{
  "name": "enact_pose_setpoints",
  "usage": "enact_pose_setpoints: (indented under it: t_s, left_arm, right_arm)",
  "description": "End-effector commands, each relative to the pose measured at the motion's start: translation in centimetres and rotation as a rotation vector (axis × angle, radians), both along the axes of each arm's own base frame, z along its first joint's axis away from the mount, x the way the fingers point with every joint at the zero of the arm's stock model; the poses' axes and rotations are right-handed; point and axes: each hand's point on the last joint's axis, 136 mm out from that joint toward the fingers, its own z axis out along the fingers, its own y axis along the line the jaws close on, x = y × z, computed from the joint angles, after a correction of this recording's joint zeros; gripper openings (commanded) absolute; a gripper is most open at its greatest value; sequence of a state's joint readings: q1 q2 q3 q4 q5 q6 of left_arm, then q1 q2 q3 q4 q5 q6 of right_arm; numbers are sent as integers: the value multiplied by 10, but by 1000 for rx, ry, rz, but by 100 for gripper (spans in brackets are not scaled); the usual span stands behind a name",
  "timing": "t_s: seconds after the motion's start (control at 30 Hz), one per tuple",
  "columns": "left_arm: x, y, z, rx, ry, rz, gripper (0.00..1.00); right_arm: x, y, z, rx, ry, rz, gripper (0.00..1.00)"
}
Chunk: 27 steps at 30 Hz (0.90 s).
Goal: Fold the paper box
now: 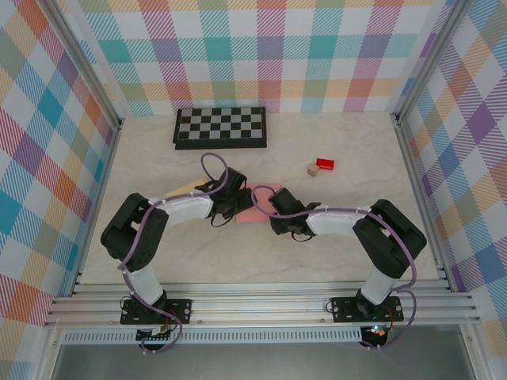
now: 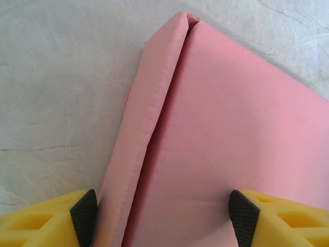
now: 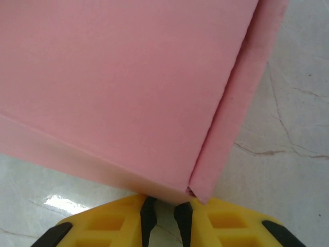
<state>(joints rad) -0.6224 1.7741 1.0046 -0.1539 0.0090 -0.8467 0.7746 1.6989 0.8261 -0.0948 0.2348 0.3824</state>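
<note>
A: Left gripper: jaws spread wide, nothing clasped. One pad sits at the outer edge of the raised side flap, the other over the flat panel.

B: Position of the paper box?

A: Middle of the table, lying low between the two wrists. Pink, partly covered by the arms in the top view.

B: Handling estimate?

A: Thin card, judged very light and bendy. Likely to slide on the smooth tabletop if pushed from one side only. Creased edges should keep their shape; open panels will buckle. Surface looks matte, so the rubber pads should bite.

B: Where to take hold?

A: On a flap close to its crease, pinching through the card. Not mid-panel.

B: Right gripper?

A: Jaws almost together with a slim gap, nothing seen between them. Tips just beside the box's near corner, where the other flap meets the panel. Judged useful there as a brace.
</note>
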Motion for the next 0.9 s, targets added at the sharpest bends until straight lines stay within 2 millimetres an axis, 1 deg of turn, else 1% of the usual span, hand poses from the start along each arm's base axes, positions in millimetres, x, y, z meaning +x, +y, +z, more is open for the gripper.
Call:
enact_pose_setpoints:
  t_s: [0.0, 0.07, 0.13, 0.23, 0.33, 0.43, 0.47, 0.57, 0.63, 0.73, 0.8, 0.87]
  left_arm:
    - [-71, 34, -76, 180, 317, -71, 70]
    - [-71, 35, -75, 189, 317, -70, 70]
    - [-70, 37, -74, 202, 316, -67, 70]
    - [-67, 39, -71, 220, 306, -56, 70]
    - [-65, 40, -69, 226, 303, -44, 70]
    - [-64, 41, -68, 226, 301, -25, 70]
    - [-64, 42, -67, 224, 300, -16, 70]
    - [-64, 42, -62, 205, 293, 14, 71]
    - [-65, 38, -55, 170, 291, 31, 72]
    - [-65, 29, -39, 132, 263, 43, 73]
    - [-64, 26, -30, 130, 240, 48, 74]
    - [-63, 26, -26, 141, 231, 49, 73]
  right_arm:
    - [30, 18, -7, 124, -83, -61, 27]
    - [28, 15, -3, 121, -70, -73, 29]
    - [23, 13, 7, 127, -53, -75, 30]
    - [12, 10, 23, 148, -24, -68, 38]
    - [1, 8, 34, 164, 10, -53, 39]
    - [-7, 1, 43, 158, 31, -67, 39]
    - [-10, -2, 47, 157, 38, -72, 41]
    - [-20, -10, 57, 154, 61, -92, 41]
    - [-25, -15, 62, 150, 78, -109, 41]
    - [-34, -17, 65, 159, 127, -131, 38]
    - [-39, -14, 62, 188, 165, -150, 31]
    - [-37, -10, 58, 225, 162, -171, 24]
